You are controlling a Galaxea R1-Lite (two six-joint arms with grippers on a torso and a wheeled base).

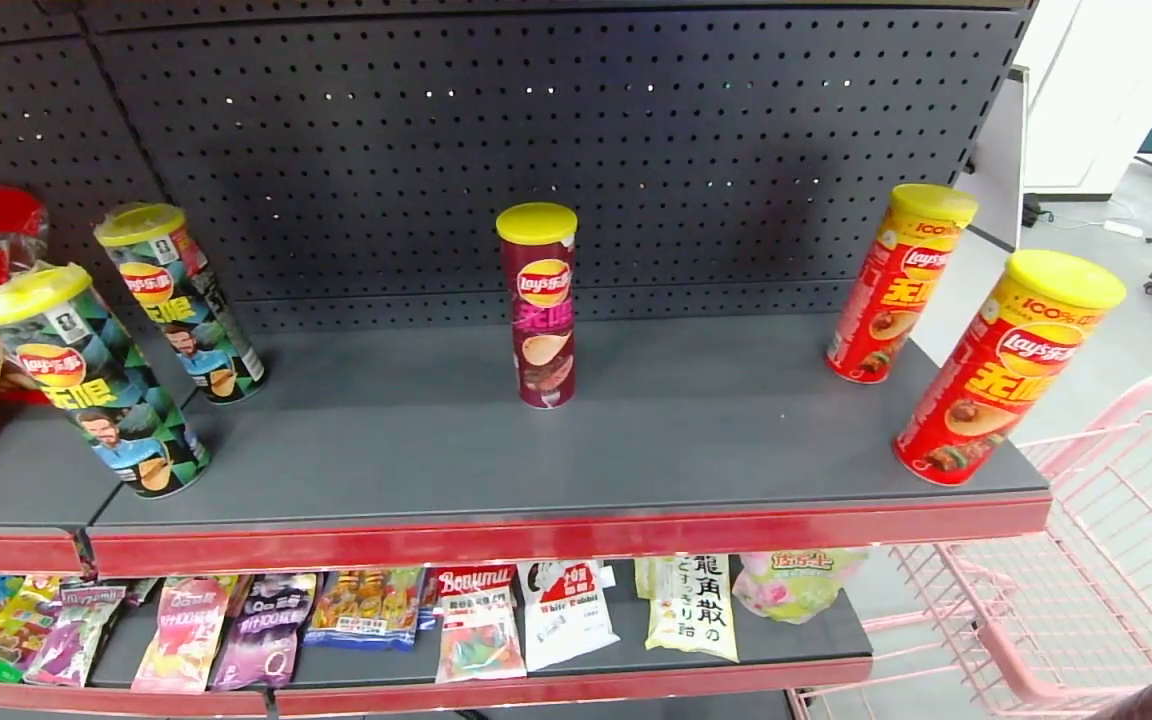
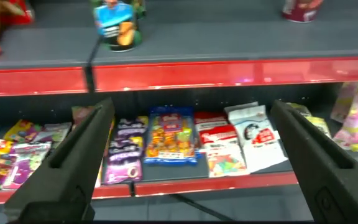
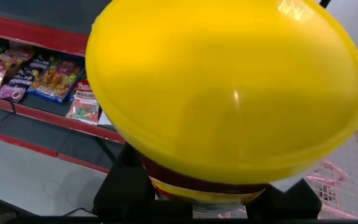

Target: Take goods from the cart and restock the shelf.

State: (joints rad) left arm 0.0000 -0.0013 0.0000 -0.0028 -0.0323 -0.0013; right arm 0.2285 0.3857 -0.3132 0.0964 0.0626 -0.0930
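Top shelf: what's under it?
A lower shelf holding a row of snack bags. Its back part is covered by the top shelf.

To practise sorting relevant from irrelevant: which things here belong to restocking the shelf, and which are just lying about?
Job: yellow-lidded can held in right gripper; pink cart; upper shelf.
Lying about: snack packets on lower shelf; maroon can standing mid-shelf.
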